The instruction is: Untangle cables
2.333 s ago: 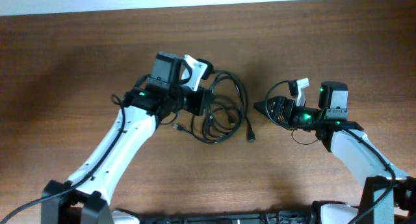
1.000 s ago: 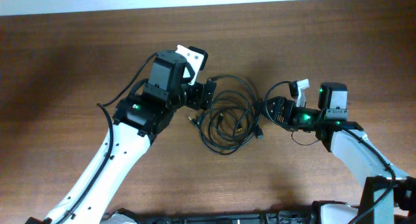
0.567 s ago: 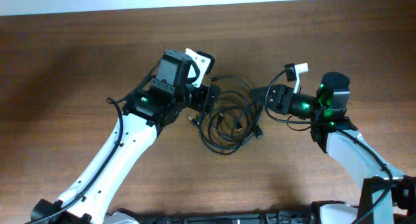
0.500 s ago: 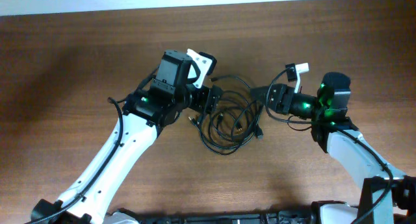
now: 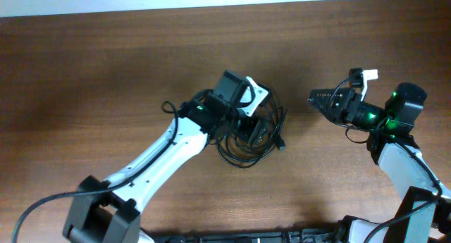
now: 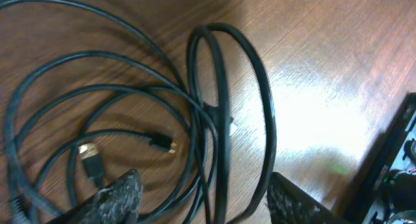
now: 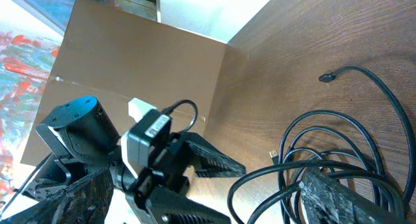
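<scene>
the tangled cables (image 6: 268,120) are seen looped on the wooden table (image 5: 106,74), near its middle. the left gripper (image 6: 203,199) is set over them with its fingers spread, and raised loops are straddled but not pinched. the right gripper (image 5: 317,100) is held apart to the right, spread wide and empty.

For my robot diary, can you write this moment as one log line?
left fingers: open, straddling cables | right fingers: open, empty, away from cables | cables: tangled on table
</scene>
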{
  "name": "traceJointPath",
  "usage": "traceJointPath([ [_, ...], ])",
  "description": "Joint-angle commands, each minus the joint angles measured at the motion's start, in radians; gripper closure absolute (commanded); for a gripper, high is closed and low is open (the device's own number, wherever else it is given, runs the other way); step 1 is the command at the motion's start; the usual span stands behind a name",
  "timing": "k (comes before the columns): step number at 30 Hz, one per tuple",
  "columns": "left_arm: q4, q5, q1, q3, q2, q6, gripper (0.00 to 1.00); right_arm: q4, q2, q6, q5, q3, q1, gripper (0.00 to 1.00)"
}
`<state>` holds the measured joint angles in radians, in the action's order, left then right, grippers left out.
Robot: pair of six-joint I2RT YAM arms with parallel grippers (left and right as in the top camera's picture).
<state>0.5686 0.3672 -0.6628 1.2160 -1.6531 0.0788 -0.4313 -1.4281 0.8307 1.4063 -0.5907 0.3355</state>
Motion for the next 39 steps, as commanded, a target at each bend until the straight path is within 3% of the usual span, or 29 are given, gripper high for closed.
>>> traceJointPath([
  [1, -0.022, -0.001, -0.028, 0.012, -0.064, -0.003, 0.57, -0.003, 0.002, -0.011, 0.027, -0.003, 0.005, 0.11],
  [3, -0.023, -0.001, -0.031, 0.012, -0.079, -0.003, 0.94, -0.003, 0.002, -0.011, 0.027, -0.003, 0.005, 0.11],
  [4, -0.026, -0.001, -0.03, 0.012, -0.079, -0.003, 1.0, -0.003, 0.002, -0.011, 0.027, -0.003, 0.005, 0.11],
  [6, -0.037, -0.017, -0.021, 0.026, -0.072, -0.004, 1.0, -0.003, 0.002, -0.011, 0.027, -0.003, 0.005, 0.11],
  [7, -0.035, -0.015, -0.01, 0.043, -0.059, -0.003, 1.0, -0.003, 0.002, -0.011, 0.027, -0.002, 0.005, 0.0],
  [11, -0.034, -0.046, 0.037, 0.09, 0.037, -0.004, 1.0, 0.009, 0.002, -0.011, 0.04, 0.01, -0.022, 0.01],
  [16, -0.033, -0.069, 0.044, 0.091, 0.08, -0.004, 1.0, 0.016, 0.002, -0.014, -0.042, 0.017, -0.218, 0.08],
  [19, -0.033, -0.089, 0.045, 0.091, 0.093, -0.004, 1.0, 0.097, 0.002, -0.076, -0.186, 0.018, -0.327, 0.08],
  [22, -0.042, -0.102, 0.047, 0.091, 0.16, -0.003, 1.0, 0.383, 0.002, -0.143, -0.529, 0.018, -0.383, 0.07],
  [27, -0.143, -0.094, 0.046, 0.091, 0.285, 0.109, 1.0, 0.395, 0.002, -0.142, -0.713, 0.018, -0.483, 0.05],
  [30, -0.242, -0.103, 0.051, 0.091, 0.376, 0.118, 1.0, 0.415, 0.002, -0.142, -0.838, 0.018, -0.525, 0.05],
  [34, -0.353, -0.103, 0.163, 0.091, 0.49, 0.118, 1.0, 0.524, 0.002, -0.143, -0.983, 0.018, -0.524, 0.04],
  [39, -0.391, -0.102, 0.427, 0.091, 0.596, 0.118, 1.0, 0.647, 0.002, -0.143, -1.18, 0.018, -0.524, 0.0],
])
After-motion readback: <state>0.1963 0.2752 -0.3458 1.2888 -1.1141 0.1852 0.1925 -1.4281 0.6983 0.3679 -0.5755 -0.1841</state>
